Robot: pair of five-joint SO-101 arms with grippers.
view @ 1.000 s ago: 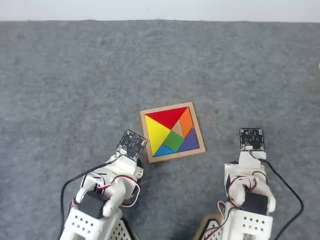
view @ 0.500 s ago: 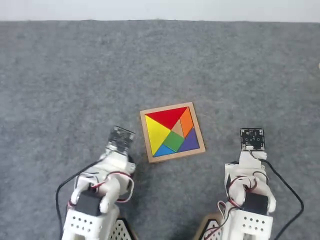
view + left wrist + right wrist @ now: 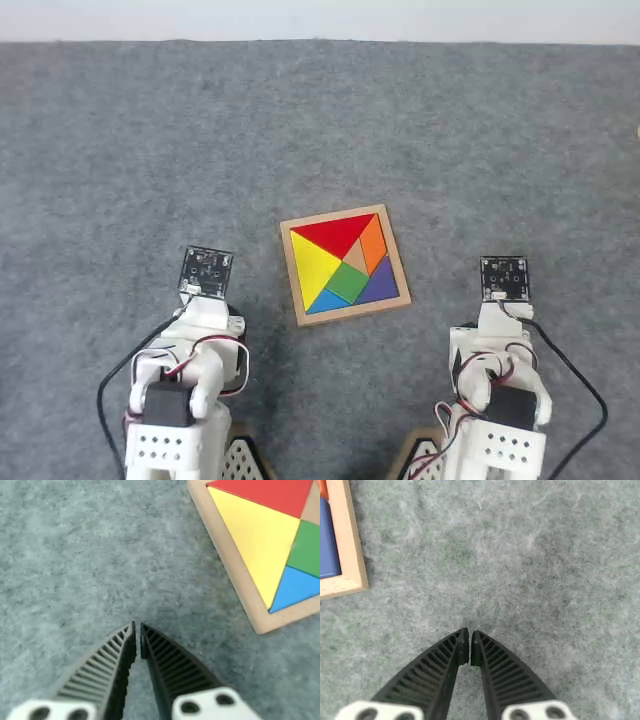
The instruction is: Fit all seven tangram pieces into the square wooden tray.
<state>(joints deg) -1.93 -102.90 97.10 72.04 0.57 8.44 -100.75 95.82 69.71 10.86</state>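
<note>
tray (image 3: 227, 565) whole in view, arm bases cropped @ edge

Both arms sit folded side by side, left hand (image 3: 137, 626) and right hand (image 3: 470, 631) closed.

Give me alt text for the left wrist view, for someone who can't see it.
The left hand, shut and empty, hangs over grey carpet. Ahead lies a corner of the square wooden tray, with the red piece, yellow piece, green piece and blue piece fitted inside.
</note>
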